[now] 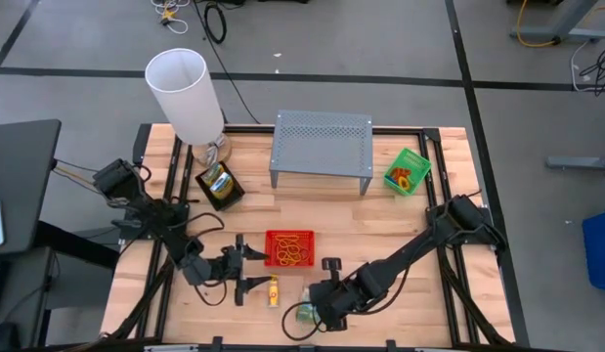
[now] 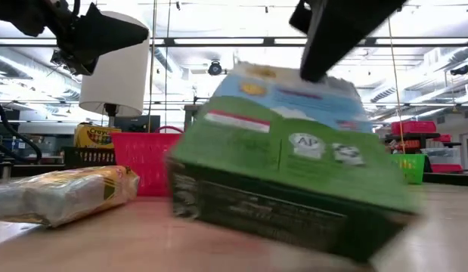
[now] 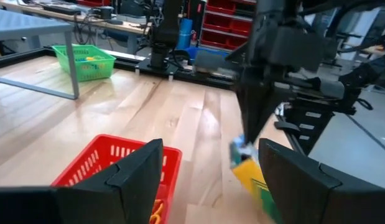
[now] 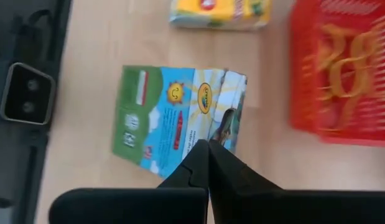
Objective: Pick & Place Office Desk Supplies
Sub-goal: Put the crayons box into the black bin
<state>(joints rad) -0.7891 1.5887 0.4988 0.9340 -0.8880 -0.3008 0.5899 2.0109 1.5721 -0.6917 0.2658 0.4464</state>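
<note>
At the near edge of the wooden surface (image 1: 400, 220) the right gripper (image 4: 209, 148) has its jaws closed together on one edge of a green-blue packet (image 4: 177, 118). This packet is held up off the surface, and hangs tilted in the low view. On it I can read the Crayola logo, a small sun picture and a round "AP" seal (image 2: 307, 145); the smaller print is too blurred to read.

Just beside it lies one yellow crayon pack (image 1: 274, 290), wrapped in clear film. The left gripper (image 1: 251, 267) is held well above the surface, with its jaws wide apart and nothing between them.

A little farther, touching neither packet, stands one red mesh tray (image 1: 289, 248). Inside are thin orange rubber bands (image 1: 292, 251); I cannot count them.

Behind the left arm a black box (image 1: 221, 188) stands tilted, and inside is a yellow-green crayon box (image 2: 97, 136) with the word "Crayola" on it.

Farther back there is one grey perforated metal stand (image 1: 322, 142) in the middle. At its right is one green mesh tray (image 1: 408, 171) with some red and orange small things inside. At the far left stands one white lampshade (image 1: 185, 94).
</note>
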